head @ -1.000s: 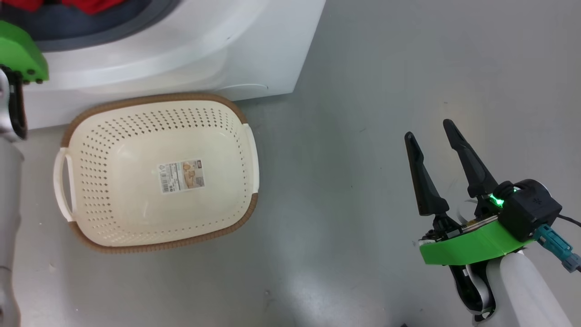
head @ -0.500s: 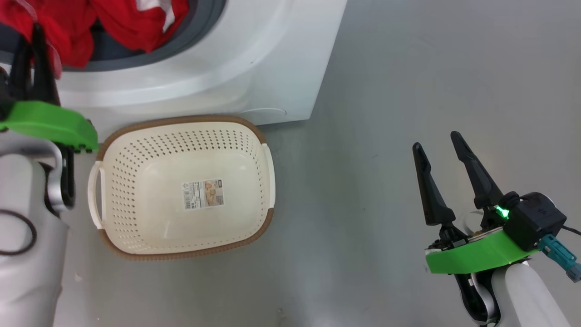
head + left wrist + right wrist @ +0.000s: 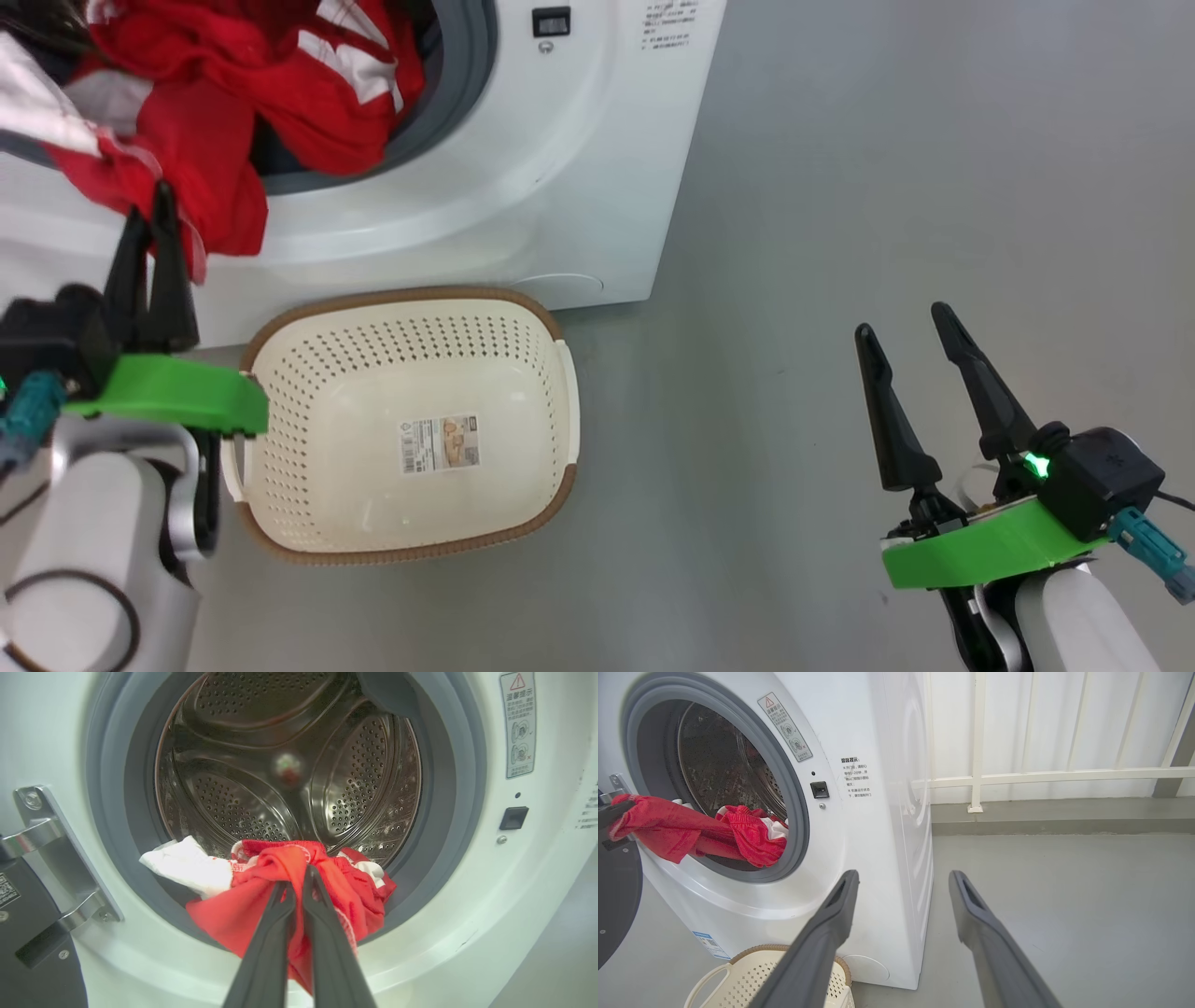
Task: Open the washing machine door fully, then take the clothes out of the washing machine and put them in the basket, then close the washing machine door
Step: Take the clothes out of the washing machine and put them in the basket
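With my left gripper pinched shut on the clothes spilling from the washing machine mouth, I'd draw outward slowly so nothing snags, then drop into the basket at its foot.

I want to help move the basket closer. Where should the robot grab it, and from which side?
Probably the white side handle on the right of the basket, coming from the right over the floor. It looks like a thin bar standing off the wall, so two fingers fit around it. The open right gripper is on that side; the left gripper is shut on the clothes.
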{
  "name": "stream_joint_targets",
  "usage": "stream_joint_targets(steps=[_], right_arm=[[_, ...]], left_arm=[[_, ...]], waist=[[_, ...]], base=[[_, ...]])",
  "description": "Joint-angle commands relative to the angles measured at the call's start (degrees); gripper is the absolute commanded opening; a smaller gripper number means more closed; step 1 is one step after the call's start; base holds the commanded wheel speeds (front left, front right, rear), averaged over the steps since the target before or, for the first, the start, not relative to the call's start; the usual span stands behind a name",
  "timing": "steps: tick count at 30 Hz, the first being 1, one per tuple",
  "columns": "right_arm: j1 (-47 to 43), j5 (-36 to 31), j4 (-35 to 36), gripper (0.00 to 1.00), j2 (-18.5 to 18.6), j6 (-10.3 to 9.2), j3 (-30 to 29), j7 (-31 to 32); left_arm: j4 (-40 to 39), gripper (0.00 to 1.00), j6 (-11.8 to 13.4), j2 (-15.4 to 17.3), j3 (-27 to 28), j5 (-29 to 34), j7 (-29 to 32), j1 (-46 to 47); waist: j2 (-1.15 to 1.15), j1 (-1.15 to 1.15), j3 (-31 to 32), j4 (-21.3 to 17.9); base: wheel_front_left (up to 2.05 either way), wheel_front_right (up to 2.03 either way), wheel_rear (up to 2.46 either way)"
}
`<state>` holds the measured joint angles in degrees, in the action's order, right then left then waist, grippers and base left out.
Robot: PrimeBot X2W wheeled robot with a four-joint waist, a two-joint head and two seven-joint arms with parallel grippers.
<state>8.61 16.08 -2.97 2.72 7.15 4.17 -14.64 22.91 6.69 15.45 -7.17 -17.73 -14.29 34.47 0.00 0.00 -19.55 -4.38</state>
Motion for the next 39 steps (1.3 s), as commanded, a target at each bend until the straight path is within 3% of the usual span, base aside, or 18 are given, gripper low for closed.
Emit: stream_joint_targets(steps=[1,24,31,39], right_arm=[[-0.56,0.14,1.51,1.00,0.16,0.34,0.83,-0.36],[-2.34,1.02,1.65,1.00,0.16,0.34,0.41,-0.36],[-1.95,1.30,1.81,1.00,0.16,0.34,0.83,-0.36],[-0.86,1.57,1.54,1.00,0.16,0.34,1.85,-0.36]], left_arm=[[-2.96,0.00,0.66,2.02,1.88,0.30,-0.37,-1.27],[-25.19,0.00,5.15,1.12,-0.37,0.03,6.71,-15.91],[-19.46,0.00,3.91,-0.53,-2.01,-1.69,6.60,-15.65],[-3.10,0.00,0.48,-3.45,-3.67,-4.07,3.74,-10.27]], waist=[[0.00,0.00,1.09,0.02],[0.00,0.00,4.36,0.19],[0.00,0.00,2.74,0.06],[0.00,0.00,-0.18,-0.38]], base=[[0.00,0.00,0.00],[0.00,0.00,0.00],[0.00,0.00,0.00],[0.00,0.00,0.00]])
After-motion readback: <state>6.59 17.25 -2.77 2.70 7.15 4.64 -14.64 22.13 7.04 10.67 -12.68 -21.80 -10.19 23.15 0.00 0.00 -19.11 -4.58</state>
